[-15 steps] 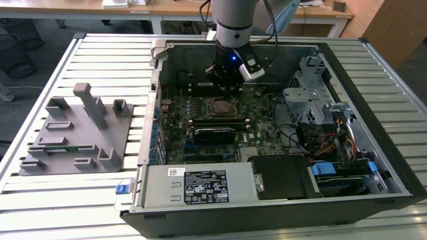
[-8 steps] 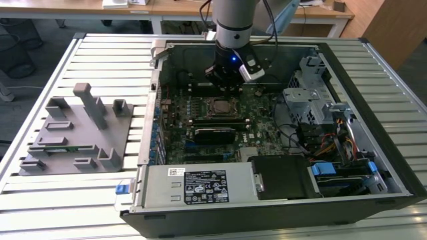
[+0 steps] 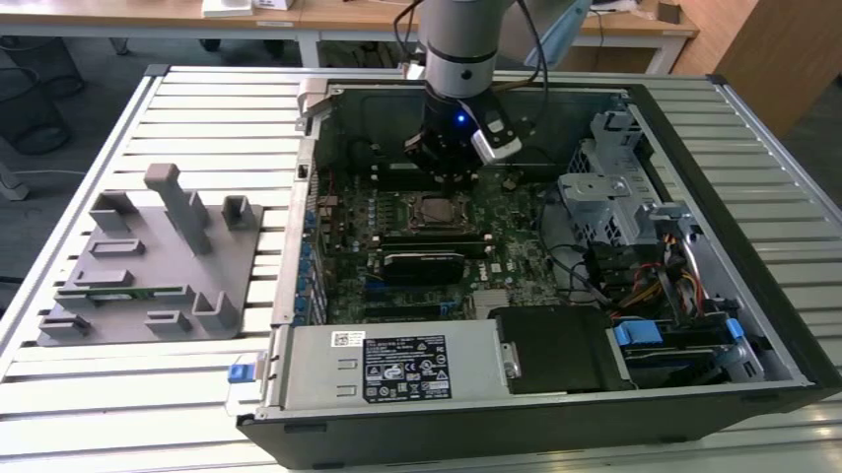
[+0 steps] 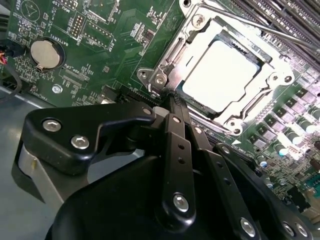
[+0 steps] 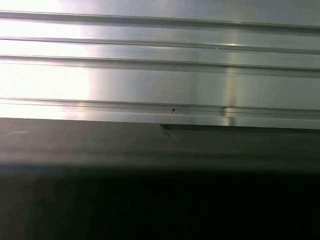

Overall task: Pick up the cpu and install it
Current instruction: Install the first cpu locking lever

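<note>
**CPU seated in socket, gripper empty just beside it**

The cpu lies flat inside the socket frame on the motherboard; its pale metal top shows square within the frame's opening in the second wrist view. In the exterior view the same socket sits near the middle of the board, inside the open computer case.

The gripper is closed with nothing between its fingers; the two black fingers meet at a point just at the frame's near edge, beside the chip and not on it. Whether the tips touch the frame or hover a little above it, I cannot tell. In the exterior view the gripper hangs over the board just beyond the socket.

Around the socket: thin metal retention levers stand raised across the frame's far side, and the load plate is down over the chip's edges. A round coin cell sits well apart on the board.

On the slatted table, at the exterior view's left, the grey plastic fixture holds a thin green memory stick.

Judgement: the placing step looks done, the chip released in its seat. What remains of the install calls for care at the levers, pressing evenly so the chip is not shifted off its seat.
</note>
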Action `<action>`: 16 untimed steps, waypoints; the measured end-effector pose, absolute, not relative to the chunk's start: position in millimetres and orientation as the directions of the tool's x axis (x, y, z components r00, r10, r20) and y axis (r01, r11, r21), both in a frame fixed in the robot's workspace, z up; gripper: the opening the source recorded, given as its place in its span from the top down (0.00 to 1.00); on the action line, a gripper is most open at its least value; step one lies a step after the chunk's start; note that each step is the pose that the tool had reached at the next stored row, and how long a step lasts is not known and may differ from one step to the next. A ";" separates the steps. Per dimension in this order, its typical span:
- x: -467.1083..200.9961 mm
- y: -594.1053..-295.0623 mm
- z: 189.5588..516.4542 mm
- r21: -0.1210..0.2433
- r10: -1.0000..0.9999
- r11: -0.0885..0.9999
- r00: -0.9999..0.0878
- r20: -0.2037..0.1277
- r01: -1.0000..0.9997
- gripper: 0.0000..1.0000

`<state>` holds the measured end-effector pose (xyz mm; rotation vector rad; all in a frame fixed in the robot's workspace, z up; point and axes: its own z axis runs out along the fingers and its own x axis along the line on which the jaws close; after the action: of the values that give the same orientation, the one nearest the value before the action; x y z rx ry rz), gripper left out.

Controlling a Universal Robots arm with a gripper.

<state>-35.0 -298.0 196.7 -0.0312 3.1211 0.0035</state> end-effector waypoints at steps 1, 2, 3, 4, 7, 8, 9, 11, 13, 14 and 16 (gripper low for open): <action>-35.1 -298.0 196.2 0.001 -0.020 1.000 -1.000 -0.020 -0.020 0.89; -35.1 -298.1 195.7 0.001 -0.020 1.000 -1.000 -0.020 -0.020 0.89; -35.1 -298.1 195.6 0.001 -0.021 1.000 -1.000 -0.020 -0.021 0.89; -35.1 -298.1 195.6 0.002 -0.021 1.000 -1.000 -0.020 -0.021 0.89; -35.1 -297.8 195.4 0.013 -0.021 1.000 -1.000 -0.021 -0.021 0.89; -35.1 -297.7 195.4 0.019 -0.021 1.000 -1.000 -0.021 -0.021 0.89; -35.1 -297.7 195.4 0.024 -0.020 0.999 -1.000 -0.021 -0.021 0.89; -35.1 -297.6 195.5 0.032 -0.020 0.999 -1.000 -0.021 -0.021 0.89; -34.9 -297.3 196.4 0.036 -0.020 0.999 -1.000 -0.022 -0.021 0.89; -34.9 -297.3 198.2 0.035 -0.020 0.999 -1.000 -0.022 -0.021 0.89; -35.0 -297.6 202.5 0.034 -0.020 0.999 -1.000 -0.021 -0.021 0.89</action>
<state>-35.0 -297.6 202.5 -0.0320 3.1201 0.0530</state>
